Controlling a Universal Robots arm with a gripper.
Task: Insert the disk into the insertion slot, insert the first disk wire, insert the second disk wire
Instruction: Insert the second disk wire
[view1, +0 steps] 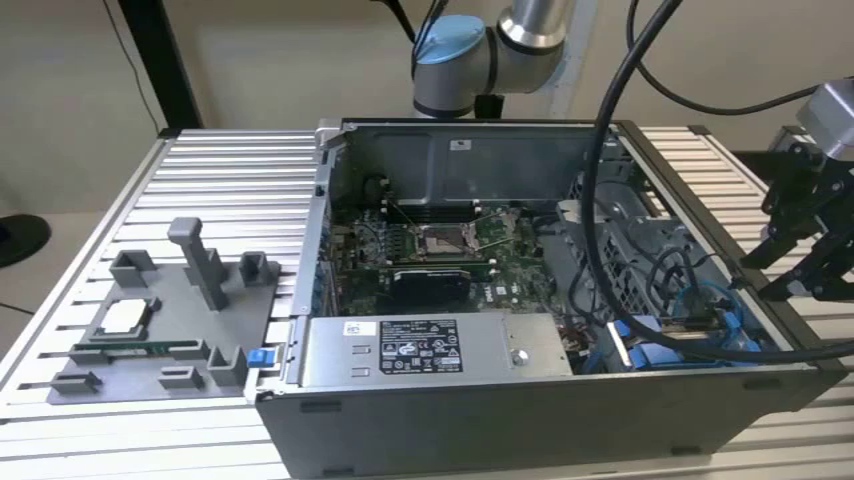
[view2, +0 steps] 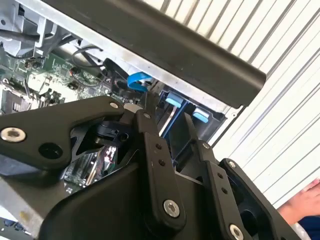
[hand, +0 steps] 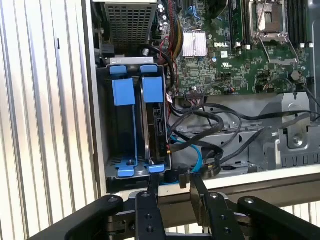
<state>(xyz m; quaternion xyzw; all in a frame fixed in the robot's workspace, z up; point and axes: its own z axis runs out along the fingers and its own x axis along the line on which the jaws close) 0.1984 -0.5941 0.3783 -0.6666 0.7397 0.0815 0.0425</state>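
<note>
The gripper (hand: 172, 184) hangs just outside the open computer case, its two black fingers (hand: 150, 200) standing apart with nothing between them; directly under the fingertips runs the pale metal rim of the case (hand: 260, 181).

Just past that rim lies the insertion slot (hand: 131, 61), a grey bay with blue rails; the disk (hand: 156, 125) already sits in it, in the compartment on the motherboard side, blue latch tabs at its near and far ends; the neighbouring compartment carries only a blue carrier (hand: 123, 92). From this I judge the first step done, the disk looking fully down between its rails.

The disk stands on edge; its thin side faces up out of the case, its flat faces turn toward the neighbouring compartment and toward the motherboard, and its long axis runs straight away from the fingertips, from the near latch to the far one; which end bears the connectors I cannot tell.

Beside the disk's near end a blue data cable (hand: 196, 155) curls in a loop, and black cables (hand: 210, 117) sprawl a little farther off; one end lies close against the disk, but whether either wire is seated is not visible, so both wire steps look open to me.

Farther on sits the green motherboard (hand: 225, 65) with its processor socket (hand: 272, 17); beyond the bay's far end is a perforated grey cage (hand: 130, 20); farthest from the gripper, in the exterior view, is the labelled power-supply box (view1: 400, 350).
</note>
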